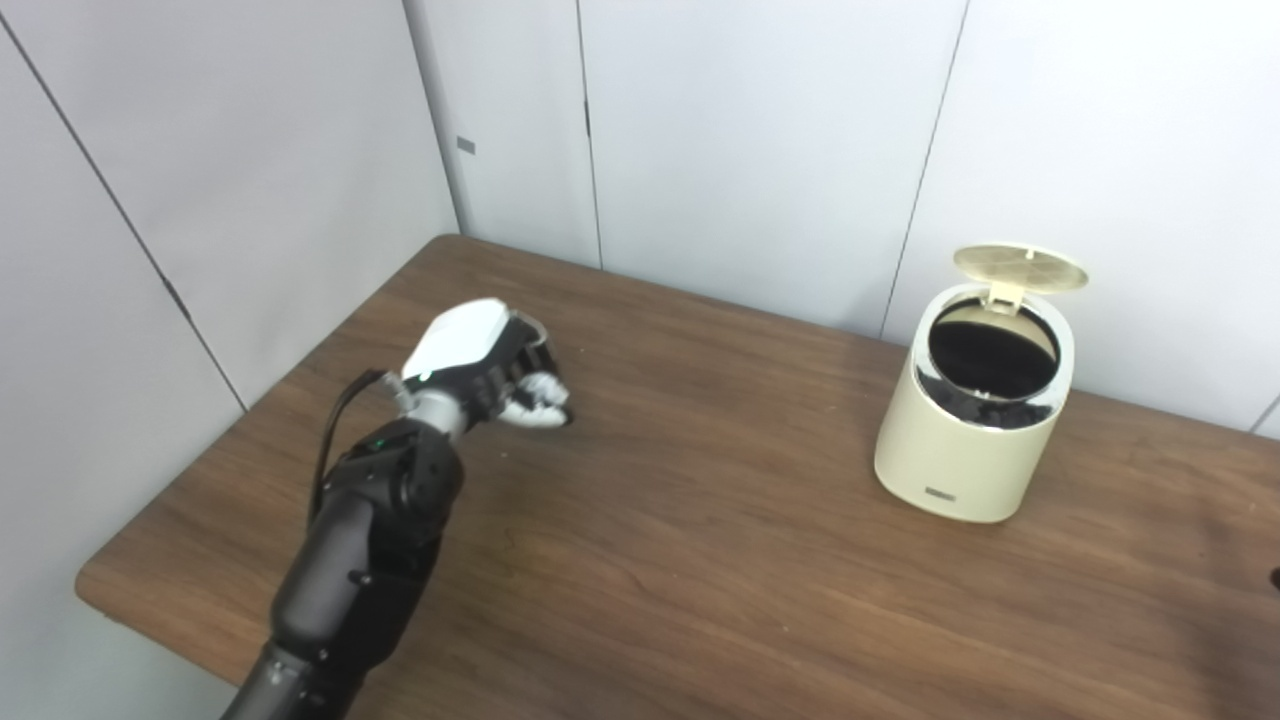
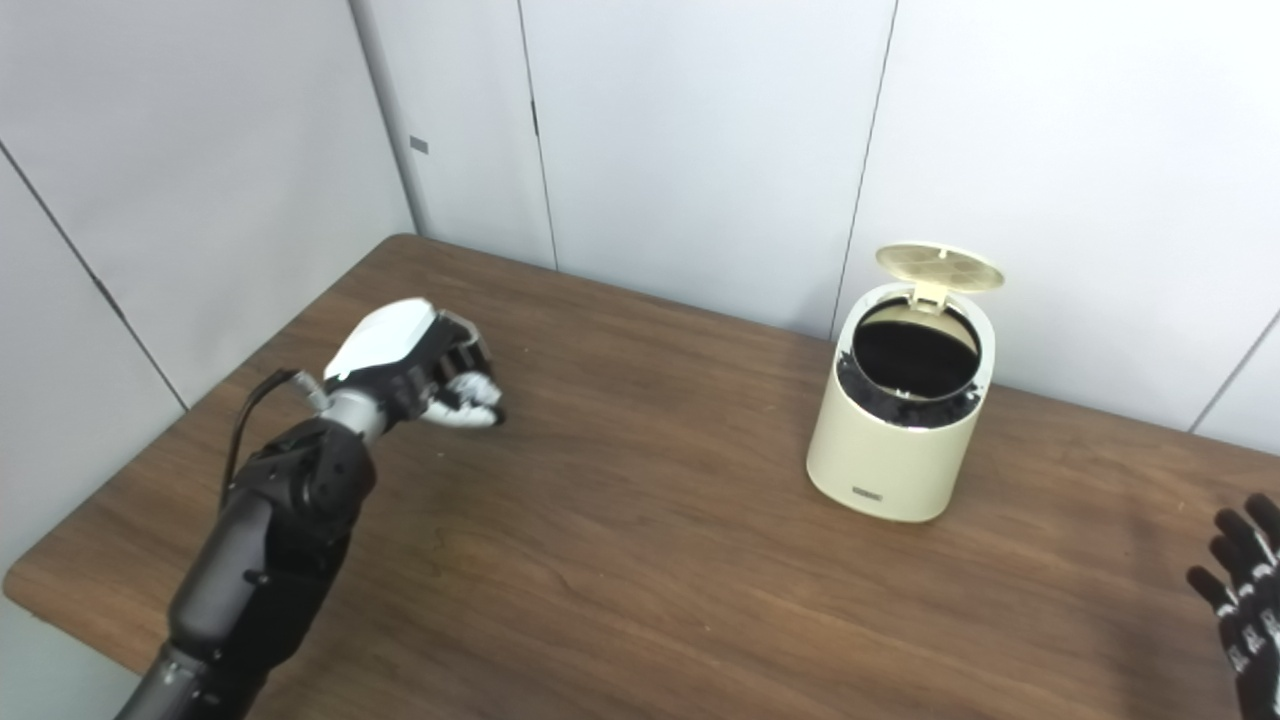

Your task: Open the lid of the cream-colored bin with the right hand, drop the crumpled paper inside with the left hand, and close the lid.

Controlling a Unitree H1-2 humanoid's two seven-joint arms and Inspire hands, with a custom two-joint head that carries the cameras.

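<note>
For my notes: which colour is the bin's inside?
Black inside the bin; left eye view shows it best.

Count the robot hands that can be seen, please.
2. The left hand is on the table's left side, closed on crumpled paper. The right hand is open at the right edge, partly cut off.

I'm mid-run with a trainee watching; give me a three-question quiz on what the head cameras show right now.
1. True or false: the lid of the cream-colored bin stands open.
2. Which robot hand is closed on the crumpled paper? A) left robot hand B) right robot hand
3. Fill in: the right robot hand waits near the picture's ____ edge, fingers apart.

Key: 1 true: the lid is tipped up behind the dark opening. 2 A: white paper shows between its fingers, well left of the bin. 3 right.
</note>
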